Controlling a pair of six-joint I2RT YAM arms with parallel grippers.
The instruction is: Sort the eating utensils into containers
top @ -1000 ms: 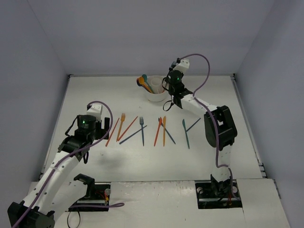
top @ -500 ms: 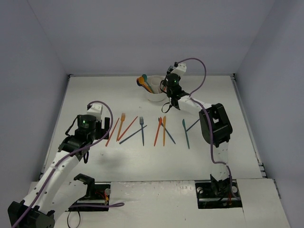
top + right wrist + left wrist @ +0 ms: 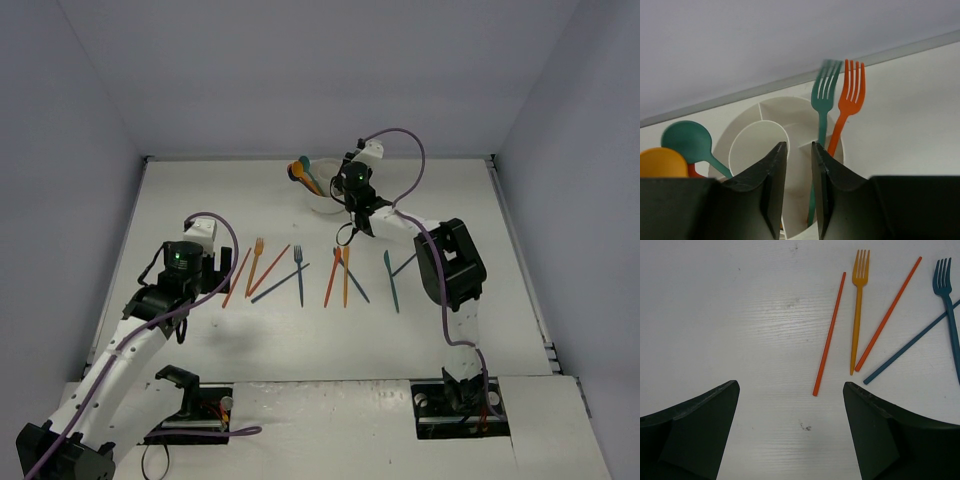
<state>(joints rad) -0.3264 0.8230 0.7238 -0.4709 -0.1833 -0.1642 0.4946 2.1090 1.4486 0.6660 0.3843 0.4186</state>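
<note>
Teal fork (image 3: 822, 100) in cup (image 3: 785, 107): right-wrist view only.

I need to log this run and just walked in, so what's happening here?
Plastic utensils are being sorted into a divided white cup. The right pincer is at the cup, beside a teal fork and an orange fork standing in it; whether it grips either is unclear. The left pincer hangs open over the table near a red-orange utensil. Most utensils lie in a row, unsorted.
</note>
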